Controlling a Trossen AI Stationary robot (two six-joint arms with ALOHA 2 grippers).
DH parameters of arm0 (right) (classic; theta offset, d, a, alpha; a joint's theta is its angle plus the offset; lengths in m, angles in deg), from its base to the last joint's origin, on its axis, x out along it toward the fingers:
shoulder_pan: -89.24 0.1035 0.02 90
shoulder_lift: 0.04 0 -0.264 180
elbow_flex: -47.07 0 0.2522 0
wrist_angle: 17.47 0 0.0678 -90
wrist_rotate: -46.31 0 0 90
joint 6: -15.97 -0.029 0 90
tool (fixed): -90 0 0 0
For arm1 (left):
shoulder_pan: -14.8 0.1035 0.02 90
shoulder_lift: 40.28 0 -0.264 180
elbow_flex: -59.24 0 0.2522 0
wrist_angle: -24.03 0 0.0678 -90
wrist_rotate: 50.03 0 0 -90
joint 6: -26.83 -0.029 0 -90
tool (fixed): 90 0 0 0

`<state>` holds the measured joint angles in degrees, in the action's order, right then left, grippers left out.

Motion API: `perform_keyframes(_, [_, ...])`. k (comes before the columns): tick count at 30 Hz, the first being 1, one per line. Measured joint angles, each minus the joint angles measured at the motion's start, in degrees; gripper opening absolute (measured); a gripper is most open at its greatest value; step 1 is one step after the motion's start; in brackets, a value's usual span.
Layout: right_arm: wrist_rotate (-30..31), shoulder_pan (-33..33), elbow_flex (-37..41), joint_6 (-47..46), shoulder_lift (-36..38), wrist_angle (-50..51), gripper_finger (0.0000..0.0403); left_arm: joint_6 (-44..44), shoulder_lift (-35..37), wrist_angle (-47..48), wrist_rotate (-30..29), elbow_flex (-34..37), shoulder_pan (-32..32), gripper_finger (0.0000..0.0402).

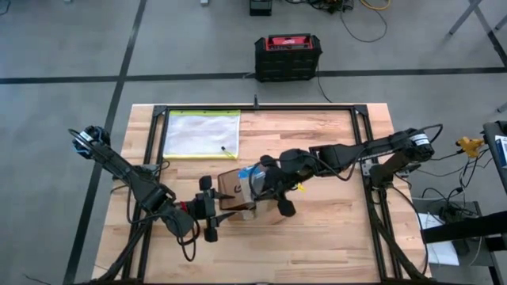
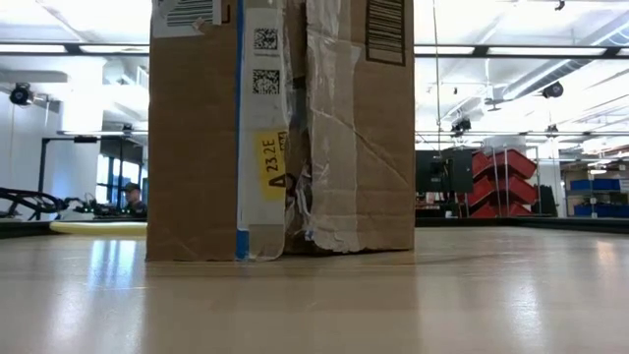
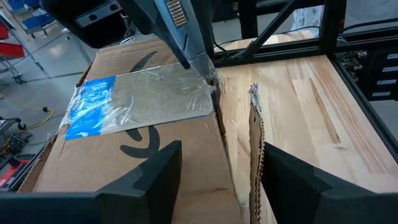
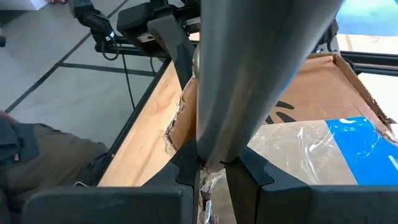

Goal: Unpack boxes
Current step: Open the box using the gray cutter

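A brown cardboard box (image 1: 238, 192) sat near the middle of the wooden table (image 1: 333, 229). From the low camera the box (image 2: 280, 128) stood tall, with white labels, a yellow sticker, and torn, crinkled tape down its front seam.

The left gripper (image 1: 212, 208) was at the box's left side, touching it or just beside it. Its two dark fingers (image 3: 155, 177) were about half open, one on each side of a torn flap edge. The top of the box (image 3: 137, 124) had a black curved mark, clear tape and a blue patch.

The right gripper (image 1: 279, 199) reached in from the right, at the box's other side. Its fingers (image 4: 186, 165) were pinched close together on a long gray tool (image 4: 249, 74). The tip of that tool (image 3: 196, 53) touched the clear tape at the box's top edge.

A clear pouch with a yellow edge (image 1: 202, 133) lay flat near the far left part of the table, apart from the box. A black and red case (image 1: 287, 56) sat on the floor beyond the table.
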<state>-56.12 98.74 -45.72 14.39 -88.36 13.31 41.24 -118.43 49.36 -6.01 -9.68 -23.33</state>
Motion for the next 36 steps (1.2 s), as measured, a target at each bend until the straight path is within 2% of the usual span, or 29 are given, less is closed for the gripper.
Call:
perform_keyframes(6, [2.14, -0.04, 0.00, -0.98, 1.58, 3.26, 0.0035, -0.02, -0.02, 0.07, -0.07, 0.00, 0.07, 0.0192])
perform_keyframes(22, [1.17, 0.21, 1.79, -2.93, 5.80, 9.68, 0.0035, -0.01, 0.07, 0.99, -0.22, 0.04, -0.09, 0.0190])
perform_keyframes(27, [1.85, 0.11, 5.14, -3.91, 8.28, 8.75, 0.0035, -0.02, 0.07, 0.95, -0.20, 0.02, -0.07, 0.0197])
perform_keyframes(36, [1.95, 1.09, 5.38, -1.59, 12.05, 3.41, 0.0035, -2.11, 0.70, 0.57, -0.19, -1.54, 0.00, 0.0192])
